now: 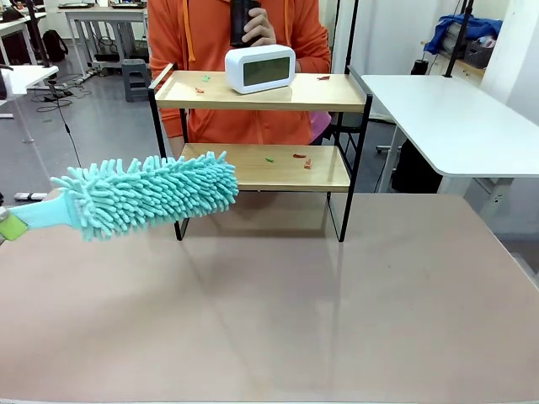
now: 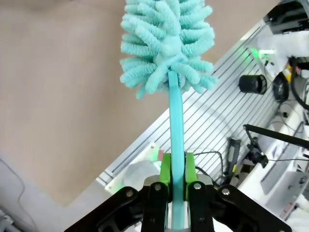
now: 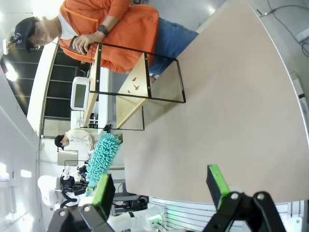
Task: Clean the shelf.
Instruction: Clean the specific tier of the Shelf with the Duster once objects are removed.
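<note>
My left gripper (image 2: 177,166) pinches the flat handle of the teal duster (image 1: 147,195). The duster's long axis runs nearly level from the table's left side toward the shelf (image 1: 337,94) at the far edge, and its fluffy tip is near the left end of the lower board, where red and green scraps (image 1: 299,158) lie. My right gripper (image 3: 159,181) hangs spread wide and empty, well apart from the shelf, so I judge the left arm the nearer one for sweeping. I can read no brand or writing, and the face of the white clock (image 1: 260,68) on the top board looks blank.
</note>
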Robot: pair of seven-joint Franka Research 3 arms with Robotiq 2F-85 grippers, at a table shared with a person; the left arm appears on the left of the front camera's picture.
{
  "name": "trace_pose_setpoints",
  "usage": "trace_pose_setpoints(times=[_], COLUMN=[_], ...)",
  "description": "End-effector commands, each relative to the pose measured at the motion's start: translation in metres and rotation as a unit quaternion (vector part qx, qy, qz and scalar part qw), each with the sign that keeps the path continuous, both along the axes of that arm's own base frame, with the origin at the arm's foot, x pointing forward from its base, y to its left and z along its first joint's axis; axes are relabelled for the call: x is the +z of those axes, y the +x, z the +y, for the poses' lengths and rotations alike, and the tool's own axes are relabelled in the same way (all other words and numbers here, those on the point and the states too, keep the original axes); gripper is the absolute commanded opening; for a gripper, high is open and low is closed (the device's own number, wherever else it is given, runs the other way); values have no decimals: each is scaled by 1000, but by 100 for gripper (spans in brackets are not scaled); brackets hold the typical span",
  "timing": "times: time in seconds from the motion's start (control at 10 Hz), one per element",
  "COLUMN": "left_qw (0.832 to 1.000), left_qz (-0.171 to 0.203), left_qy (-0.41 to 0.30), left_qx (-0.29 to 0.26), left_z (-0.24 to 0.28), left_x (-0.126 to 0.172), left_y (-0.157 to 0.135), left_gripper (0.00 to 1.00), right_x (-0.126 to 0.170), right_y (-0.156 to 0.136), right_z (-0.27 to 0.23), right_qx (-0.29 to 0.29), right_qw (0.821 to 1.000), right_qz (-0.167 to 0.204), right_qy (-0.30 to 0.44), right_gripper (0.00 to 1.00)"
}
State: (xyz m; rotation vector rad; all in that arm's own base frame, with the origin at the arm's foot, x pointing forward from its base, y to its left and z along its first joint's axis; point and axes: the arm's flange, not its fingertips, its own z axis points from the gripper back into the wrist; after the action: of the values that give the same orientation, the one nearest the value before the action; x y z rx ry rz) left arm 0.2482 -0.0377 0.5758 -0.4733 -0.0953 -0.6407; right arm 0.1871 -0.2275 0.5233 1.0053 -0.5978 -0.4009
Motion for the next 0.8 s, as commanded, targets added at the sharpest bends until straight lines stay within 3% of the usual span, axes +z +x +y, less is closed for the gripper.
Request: trace_pose_setpoints(times=[0.0,0.2,0.3,0.5,0.7], left_qw=[1000,1000,998,993,990], left_qz=[-7,-3,-21,-48,-44], left_qy=[-5,-3,-33,-68,-65], left_qx=[-1,1,58,83,117], left_z=[11,5,-3,-39,-69], left_x=[7,2,1,-1,-9], left_y=[-5,-1,3,30,47], left_gripper=[12,12,12,12,12], right_x=[2,2,2,2,2], right_y=[2,2,2,2,2], right_z=[0,0,0,0,0], right_qx=[4,4,4,4,4], right_qw=[1000,1000,1000,1000,1000], right_qz=[-18,-18,-18,-18,-18], right_qy=[1,1,1,1,1], right_gripper=[100,100,100,100,100])
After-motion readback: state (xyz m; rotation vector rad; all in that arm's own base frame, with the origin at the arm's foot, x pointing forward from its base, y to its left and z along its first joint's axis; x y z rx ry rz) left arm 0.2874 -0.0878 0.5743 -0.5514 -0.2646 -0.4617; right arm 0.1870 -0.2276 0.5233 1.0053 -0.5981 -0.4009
